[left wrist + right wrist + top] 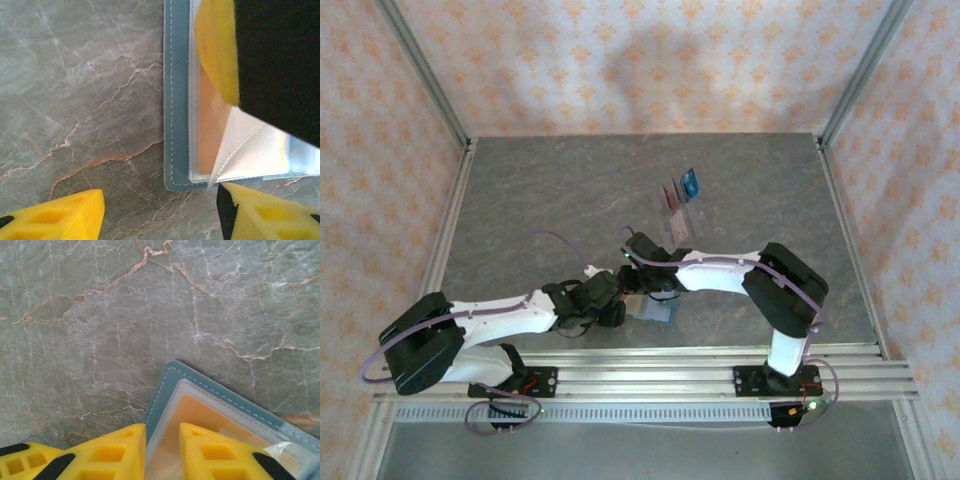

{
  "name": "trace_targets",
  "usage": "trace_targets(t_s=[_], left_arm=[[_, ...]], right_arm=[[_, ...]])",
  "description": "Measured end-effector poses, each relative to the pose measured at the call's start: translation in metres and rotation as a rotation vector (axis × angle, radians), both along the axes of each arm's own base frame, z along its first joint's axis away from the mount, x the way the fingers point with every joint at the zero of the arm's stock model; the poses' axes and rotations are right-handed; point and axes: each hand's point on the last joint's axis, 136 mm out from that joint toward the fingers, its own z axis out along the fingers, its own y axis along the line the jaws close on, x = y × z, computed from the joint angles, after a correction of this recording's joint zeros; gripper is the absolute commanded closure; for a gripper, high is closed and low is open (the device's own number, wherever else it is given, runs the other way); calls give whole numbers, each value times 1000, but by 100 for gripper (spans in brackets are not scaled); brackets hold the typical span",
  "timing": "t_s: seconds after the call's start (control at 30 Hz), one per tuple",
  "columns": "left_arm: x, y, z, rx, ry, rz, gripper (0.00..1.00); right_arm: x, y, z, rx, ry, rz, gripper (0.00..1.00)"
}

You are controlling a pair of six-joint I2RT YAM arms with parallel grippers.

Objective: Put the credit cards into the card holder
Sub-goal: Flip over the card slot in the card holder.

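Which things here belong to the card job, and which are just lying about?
Job:
- card holder
- orange card, in the holder
- blue card
- pink card

Lying about:
- clear rack, by the blue and pink cards
- table

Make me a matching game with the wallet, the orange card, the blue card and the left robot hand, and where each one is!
Things:
1. card holder
2. orange card
3. blue card
4. left gripper

Places or states:
A. standing in the clear rack, farther out on the table
B. open, above bare table beside the card holder's edge
C. lying open on the table, close to the arms
D. on the card holder's pale inside, between the tips of the right gripper

Pairs: 1-C, 2-D, 3-A, 4-B.
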Motion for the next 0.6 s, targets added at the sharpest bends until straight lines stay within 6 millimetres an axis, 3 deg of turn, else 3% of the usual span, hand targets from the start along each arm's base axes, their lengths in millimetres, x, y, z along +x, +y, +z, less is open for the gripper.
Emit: trace_targets(t_s=[0.37,0.6], left_arm=[[4,-1,-2,33,5,0,37],[10,1,-4,55,-5,37,37]], right_arm=[[1,2,0,-16,16,20,76],[12,3,12,-27,1,30,72]])
